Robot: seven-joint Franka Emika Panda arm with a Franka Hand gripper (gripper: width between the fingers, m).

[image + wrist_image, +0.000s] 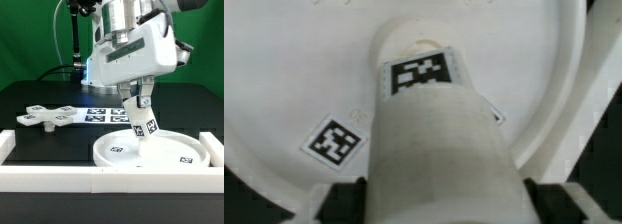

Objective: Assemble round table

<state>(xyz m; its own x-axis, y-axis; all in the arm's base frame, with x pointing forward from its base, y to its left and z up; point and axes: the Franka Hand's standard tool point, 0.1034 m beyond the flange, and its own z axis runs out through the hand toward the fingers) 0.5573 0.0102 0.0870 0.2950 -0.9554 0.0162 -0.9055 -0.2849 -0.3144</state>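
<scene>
The large rimmed round disc (150,150) lies flat on the black table, against the front border rail. My gripper (140,108) is shut on the short cylindrical post (143,125), which hangs tilted with its lower end on or just above the disc's middle. In the wrist view the post (434,120) fills the centre between my dark fingers (345,200), its tag facing the camera, with the disc (313,70) and another tag behind it. The flat cross-shaped piece (50,116) lies on the table at the exterior view's left.
White straight border rails run along the front (60,178) and up at the exterior view's right (212,148). The marker board (102,113) lies behind the disc, partly hidden by the arm. A black pole stands at the back.
</scene>
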